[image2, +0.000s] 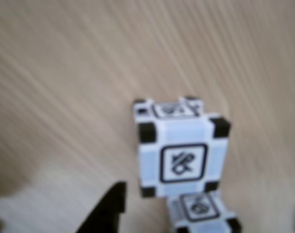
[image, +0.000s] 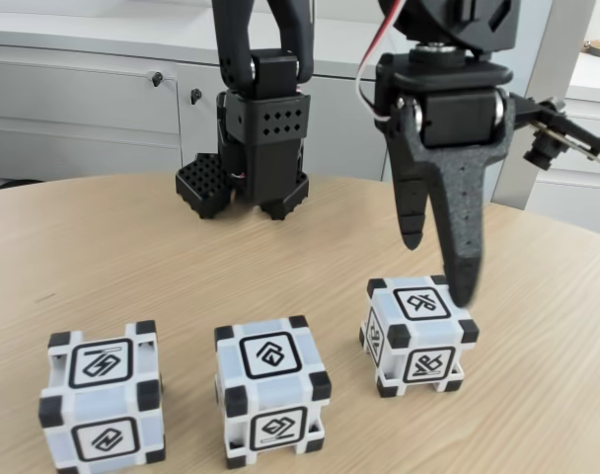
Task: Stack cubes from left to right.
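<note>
Fixed view: three cubes sit in a row on the wooden table [image: 537,395], none stacked, each resting flat on the wood and apart from its neighbours. The left cube [image: 103,403] is nearest the camera at the lower left. The middle cube [image: 272,390] stands just right of it with a clear gap between. The right cube [image: 418,336] sits a little further back and is turned slightly, one corner toward the camera.

My gripper [image: 440,272] hangs above the right cube, fingers pointing down. The jaws are spread apart, nothing between them. The longer finger [image: 462,247] reaches down to the cube's far right top corner; I cannot tell whether it touches or only passes behind the edge. The shorter finger ends well above the cube's top face.

My base [image: 256,148] stands at the far side of the table, in front of pale cabinets [image: 93,109].

Wrist view: blurred. One cube [image2: 181,153] fills the centre, its framed symbol face turned to the camera, black blocks at the corners. A second cube [image2: 201,211] shows partly at the bottom edge, just below the first. One dark fingertip [image2: 108,208] comes in from the lower left, beside the central cube and apart from it. Wood grain runs diagonally across the rest.
</note>
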{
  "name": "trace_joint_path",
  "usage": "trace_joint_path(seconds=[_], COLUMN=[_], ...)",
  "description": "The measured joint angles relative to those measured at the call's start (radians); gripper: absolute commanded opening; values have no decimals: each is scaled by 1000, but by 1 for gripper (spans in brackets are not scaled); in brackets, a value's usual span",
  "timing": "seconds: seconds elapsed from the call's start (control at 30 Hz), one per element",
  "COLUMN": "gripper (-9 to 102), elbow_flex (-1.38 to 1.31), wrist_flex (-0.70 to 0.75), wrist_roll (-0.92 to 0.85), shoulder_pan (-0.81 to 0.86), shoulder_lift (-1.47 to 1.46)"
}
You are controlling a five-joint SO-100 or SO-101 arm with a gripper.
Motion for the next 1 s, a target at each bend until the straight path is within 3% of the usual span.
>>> trace_joint_path(seconds=[0.3,0.63,0.73,0.87,1.0], gripper=[46,40,30,5,0], elbow_flex=[0,0,0,-5,-9], wrist_flex=[-18,-178,-186,-187,-186], wrist_roll=[-43,-81,-78,-75,-64], shoulder_pan=[6,6,6,6,3], shoulder_lift=[-164,-314,-342,-362,-348])
